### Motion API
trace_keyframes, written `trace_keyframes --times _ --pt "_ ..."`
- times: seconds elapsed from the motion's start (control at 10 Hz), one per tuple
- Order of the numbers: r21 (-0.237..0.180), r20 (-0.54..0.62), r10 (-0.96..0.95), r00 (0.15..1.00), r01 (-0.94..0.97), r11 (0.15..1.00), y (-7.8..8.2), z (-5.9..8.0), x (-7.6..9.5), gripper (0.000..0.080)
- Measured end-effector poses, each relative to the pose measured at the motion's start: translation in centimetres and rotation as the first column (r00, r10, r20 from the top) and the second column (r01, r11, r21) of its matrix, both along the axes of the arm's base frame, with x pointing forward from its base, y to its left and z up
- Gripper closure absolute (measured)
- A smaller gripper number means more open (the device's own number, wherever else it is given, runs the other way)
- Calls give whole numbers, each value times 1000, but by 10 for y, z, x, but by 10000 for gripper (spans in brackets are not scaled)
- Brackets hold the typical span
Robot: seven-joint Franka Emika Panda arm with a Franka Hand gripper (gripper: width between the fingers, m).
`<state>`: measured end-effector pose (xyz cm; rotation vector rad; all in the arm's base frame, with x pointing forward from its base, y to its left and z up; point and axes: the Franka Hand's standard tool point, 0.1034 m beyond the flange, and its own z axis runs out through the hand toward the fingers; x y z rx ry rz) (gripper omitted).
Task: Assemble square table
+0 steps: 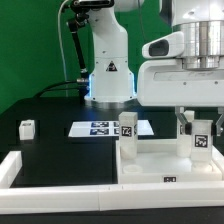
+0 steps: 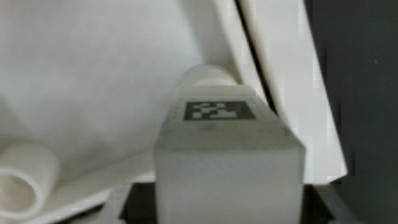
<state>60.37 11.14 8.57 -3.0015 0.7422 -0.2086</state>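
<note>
The square table's white panel [image 1: 160,160] with a raised rim lies at the front right of the black table. A tagged white leg block [image 1: 128,127] stands upright at the panel's far corner toward the exterior view's left. My gripper [image 1: 198,126] is shut on a second tagged leg block [image 1: 200,141] and holds it upright over the panel's near corner toward the exterior view's right. In the wrist view this leg [image 2: 222,130] fills the space between my dark fingers [image 2: 139,203], above the panel [image 2: 89,80]. I cannot tell whether the leg touches the panel.
A third small leg block [image 1: 27,127] stands on the table at the exterior view's left. The marker board [image 1: 98,128] lies behind the panel. Long white border bars [image 1: 60,203] run along the front and left edges. The robot base [image 1: 108,75] stands at the back.
</note>
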Motion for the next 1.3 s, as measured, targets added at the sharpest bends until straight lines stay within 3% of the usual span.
trace_keyframes --times 0.4,0.7,0.8,1.0,1.1,1.2,1.3 --pt "46 -19 -363 932 363 930 -3 -1 5 511" --pt "116 -86 -720 689 725 679 -3 -3 9 511" --pt "175 -95 -844 528 843 508 -2 -4 16 510" --pt "210 -135 -923 360 921 328 -4 -5 14 509" --pt "208 -142 -934 329 932 297 -3 -4 14 509" --pt "207 -138 -929 345 927 313 -4 -5 14 436" --pt "179 -112 -878 465 879 443 -3 -6 12 436"
